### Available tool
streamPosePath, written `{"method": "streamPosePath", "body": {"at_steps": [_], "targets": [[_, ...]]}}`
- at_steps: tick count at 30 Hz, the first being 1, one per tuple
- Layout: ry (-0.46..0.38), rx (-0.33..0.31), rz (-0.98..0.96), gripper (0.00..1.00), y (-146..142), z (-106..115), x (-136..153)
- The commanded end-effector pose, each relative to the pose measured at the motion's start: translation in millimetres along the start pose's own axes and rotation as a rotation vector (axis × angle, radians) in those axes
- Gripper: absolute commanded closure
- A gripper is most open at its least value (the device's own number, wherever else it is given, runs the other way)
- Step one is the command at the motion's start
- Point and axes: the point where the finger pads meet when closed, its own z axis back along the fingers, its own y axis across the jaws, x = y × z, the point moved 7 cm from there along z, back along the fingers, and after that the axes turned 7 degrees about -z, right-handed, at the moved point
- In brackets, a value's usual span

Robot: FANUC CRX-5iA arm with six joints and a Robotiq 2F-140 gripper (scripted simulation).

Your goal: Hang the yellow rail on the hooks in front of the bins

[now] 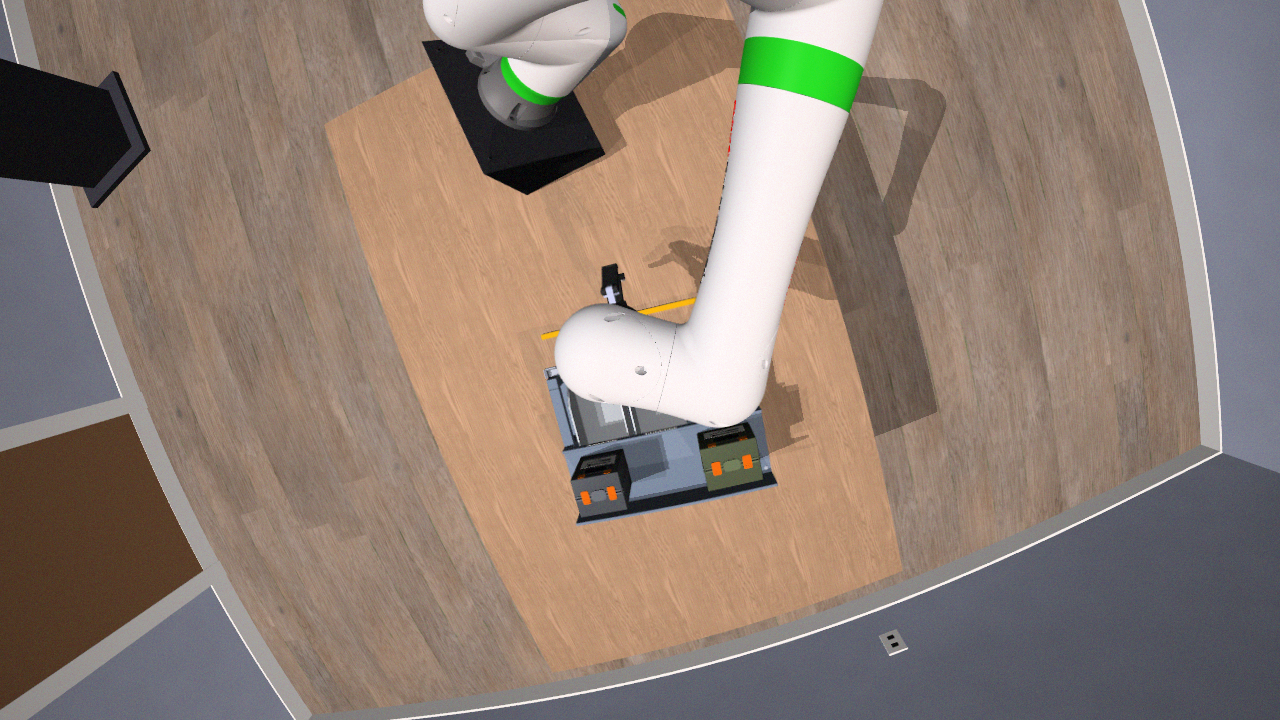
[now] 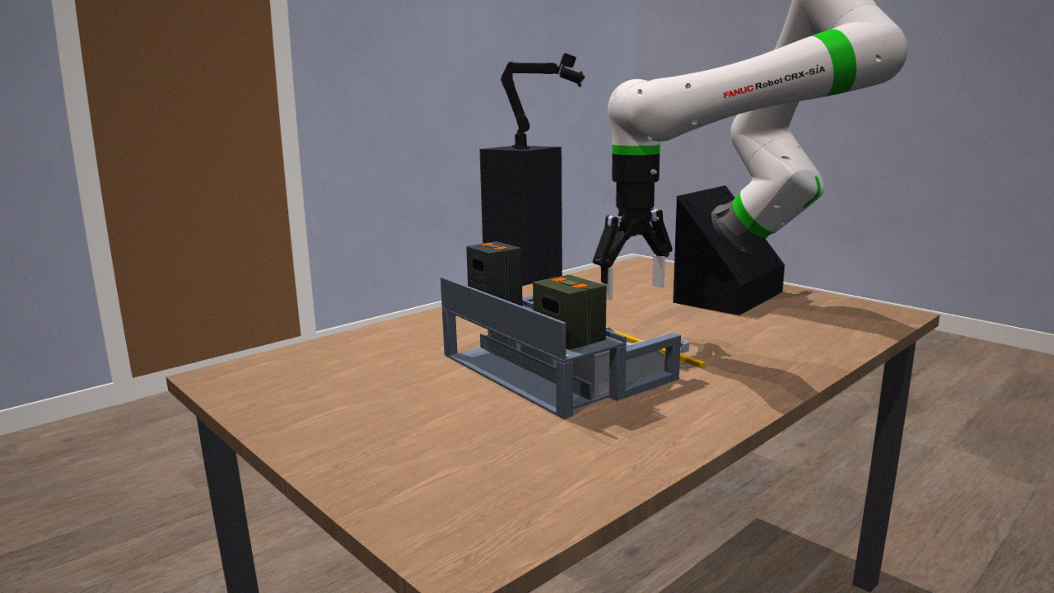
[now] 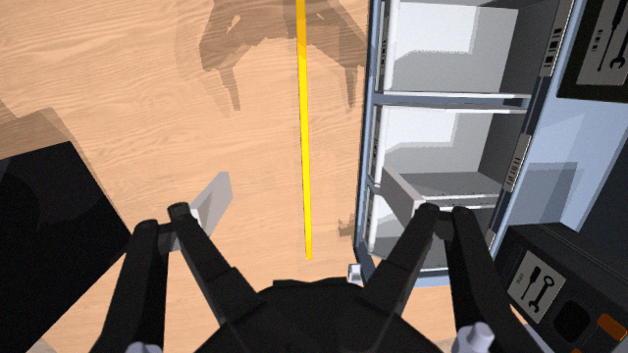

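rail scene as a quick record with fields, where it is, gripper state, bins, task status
rail: flat on the table, beside the open side of the bins, roughly parallel to it, apart
gripper: open, holds nothing, above the rail, fingers either side of it
hooks: cannot tell from these views
boxes: black box and green box on the rack
status: rail not yet picked up or hung

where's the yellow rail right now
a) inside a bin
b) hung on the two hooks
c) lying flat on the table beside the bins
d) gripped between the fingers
c, the yellow rail lies on the table alongside the bins, below the open, empty gripper.
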Motion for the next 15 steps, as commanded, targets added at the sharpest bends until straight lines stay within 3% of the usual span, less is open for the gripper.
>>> {"method": "streamPosePath", "body": {"at_steps": [1,13,14,15], "targets": [[0.0,0.0,0.0,0.0,0.0,1.1,-0.9],[0.0,0.0,0.0,0.0,0.0,1.1,-0.9],[0.0,0.0,0.0,0.7,0.0,1.1,-0.9],[0.0,0.0,0.0,0.7,0.0,1.1,-0.9]]}}
